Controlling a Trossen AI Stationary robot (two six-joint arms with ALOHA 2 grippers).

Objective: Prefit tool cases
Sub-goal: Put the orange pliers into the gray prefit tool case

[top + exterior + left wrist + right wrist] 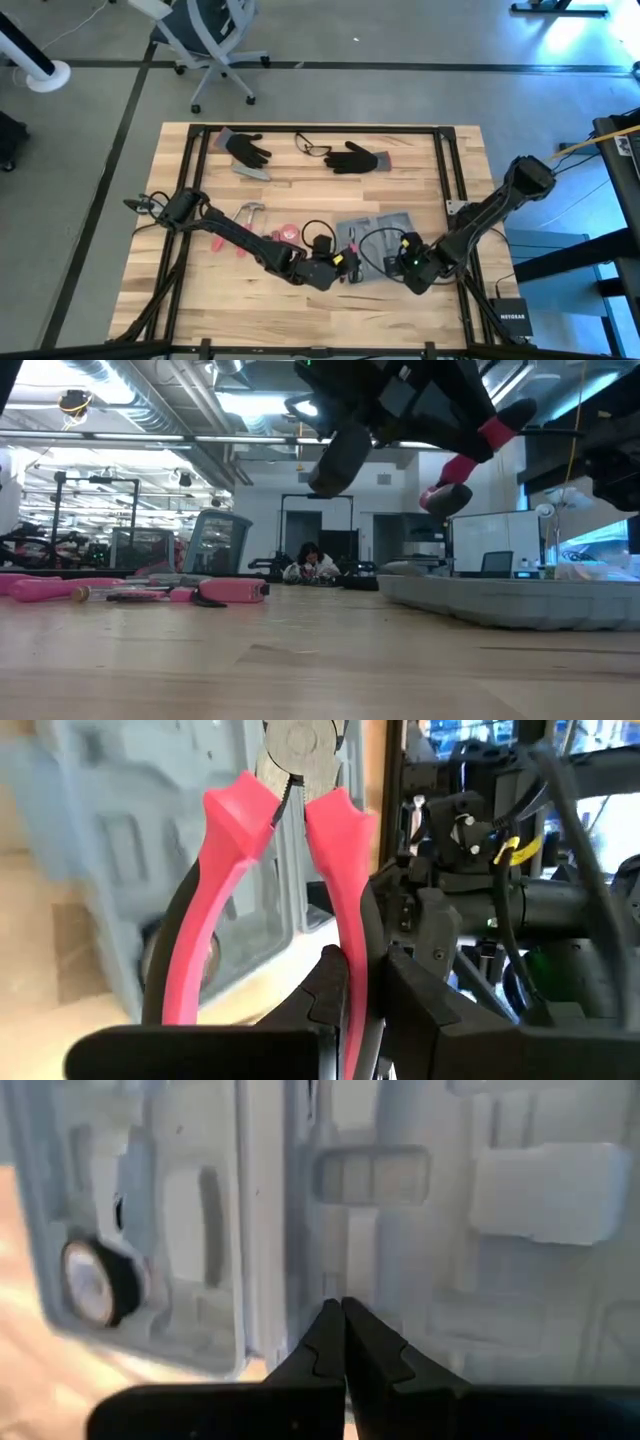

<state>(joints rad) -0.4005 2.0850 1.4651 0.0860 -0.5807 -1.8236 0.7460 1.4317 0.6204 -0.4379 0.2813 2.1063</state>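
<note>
High view, case: tool case (pixel 375 232), flat grey-blue plastic, lying open on the pale wood-plank surface (pixel 300 180), about midway between the near and far edges, right of centre.
High view, loose items: hammer (pixel 248 212) and pink-handled tools (pixel 285 233) left of the case; two black gloves (pixel 247 150) and spectacles (pixel 312 147) at the far side.
High view, arms: left gripper (pixel 350 266) and right gripper (pixel 405 258) both over the case's near edge.
Low view, case: shallow rounded tray wall (pixel 520 600) at right; pink handles lie at left.
Left wrist view, jaws: clenched on pliers (pixel 295 850), steel head, glossy pink curved handles.
Right wrist view, contents: moulded rectangular slots; a round tape roll (pixel 95 1285) in one recess; jaws clenched, empty.
</note>
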